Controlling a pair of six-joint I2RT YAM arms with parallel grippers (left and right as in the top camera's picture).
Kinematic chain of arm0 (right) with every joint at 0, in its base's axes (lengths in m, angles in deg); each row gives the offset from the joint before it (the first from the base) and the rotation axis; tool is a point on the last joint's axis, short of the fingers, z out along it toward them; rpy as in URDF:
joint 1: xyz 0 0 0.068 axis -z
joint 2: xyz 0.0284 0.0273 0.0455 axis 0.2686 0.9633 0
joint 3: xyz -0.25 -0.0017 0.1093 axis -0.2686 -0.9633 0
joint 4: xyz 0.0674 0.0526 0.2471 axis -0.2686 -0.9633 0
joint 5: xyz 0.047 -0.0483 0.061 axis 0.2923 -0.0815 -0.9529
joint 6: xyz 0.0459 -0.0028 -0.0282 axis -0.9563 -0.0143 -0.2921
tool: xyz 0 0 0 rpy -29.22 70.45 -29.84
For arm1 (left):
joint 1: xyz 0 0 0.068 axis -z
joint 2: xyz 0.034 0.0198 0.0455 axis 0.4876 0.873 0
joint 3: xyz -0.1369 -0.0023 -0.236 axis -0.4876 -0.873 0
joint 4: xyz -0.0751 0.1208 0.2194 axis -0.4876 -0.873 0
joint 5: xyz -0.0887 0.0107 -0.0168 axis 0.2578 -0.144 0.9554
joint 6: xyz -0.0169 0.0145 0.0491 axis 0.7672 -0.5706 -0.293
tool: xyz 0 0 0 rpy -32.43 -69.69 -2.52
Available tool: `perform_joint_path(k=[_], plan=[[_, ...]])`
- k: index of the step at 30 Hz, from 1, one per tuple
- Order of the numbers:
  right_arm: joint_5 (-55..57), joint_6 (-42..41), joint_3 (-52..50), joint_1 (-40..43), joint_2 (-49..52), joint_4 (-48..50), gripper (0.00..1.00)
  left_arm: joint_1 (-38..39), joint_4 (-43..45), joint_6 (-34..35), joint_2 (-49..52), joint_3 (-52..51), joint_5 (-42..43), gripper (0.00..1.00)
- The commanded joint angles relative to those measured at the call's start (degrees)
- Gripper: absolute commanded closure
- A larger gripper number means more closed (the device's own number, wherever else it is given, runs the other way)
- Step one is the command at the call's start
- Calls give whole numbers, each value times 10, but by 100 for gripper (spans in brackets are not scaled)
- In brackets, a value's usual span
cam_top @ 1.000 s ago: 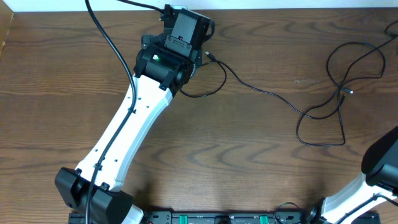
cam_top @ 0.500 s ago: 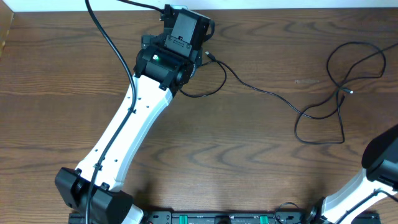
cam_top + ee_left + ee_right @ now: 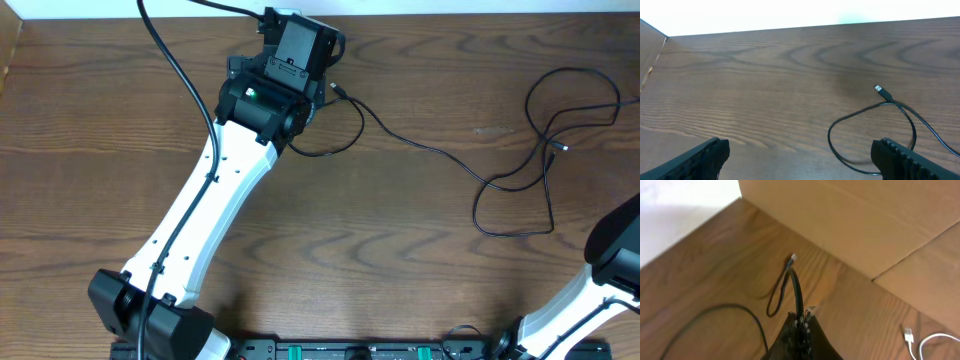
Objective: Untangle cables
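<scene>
From where I stand, the left arm [image 3: 215, 200] stretches from the table's [image 3: 400, 270] near left corner up to its far edge. A thick black arm lead [image 3: 175, 70] runs along its white shell. From above, the arm's black head hides its own tool, so only the wrist camera shows the left gripper [image 3: 800, 147]. Its 2 fingers [image 3: 700, 157] stand wide apart over bare table wood, holding nothing.

Just right of that spot on the table, the long black cable [image 3: 430, 150] begins with a small plug [image 3: 881, 90] lying free. It curls into 1 loop by the arm's head, partly tucked under it. It then trails across the middle of the table and piles into several crossing loops at the table's right end, where a second plug tip [image 3: 562, 147] shows.

The right arm [image 3: 610, 260] enters at the table's near right corner, its tool out of the overhead view. Its wrist camera shows the right gripper [image 3: 800, 325] clamped tight on a plug-tipped black cable [image 3: 796, 287], which rises from the fingertips and bends over the table. Whether this is the same cord as the long one, I cannot tell.

Further right on the table lies a white cable [image 3: 937, 341], plug end bare, beside a cardboard wall [image 3: 865, 225] along the table's edge.
</scene>
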Motion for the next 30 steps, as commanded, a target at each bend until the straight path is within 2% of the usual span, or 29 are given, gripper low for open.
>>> perform_joint_path(k=[1, 5, 20, 24, 30], plan=[[12, 0, 8, -19, -13, -19, 99, 0, -2, 7, -7, 1, -1, 5], [7, -39, 8, -39, -49, -43, 99, 0, -2, 7, -7, 1, -1, 4], [81, -49, 8, -90, -226, -162, 99, 0, -2, 7, -7, 1, -1, 5], [114, -52, 8, -90, -242, -205, 99, 0, -2, 7, -7, 1, -1, 5], [105, -116, 6, -90, -245, -300, 99, 0, -2, 7, -7, 1, -1, 5]])
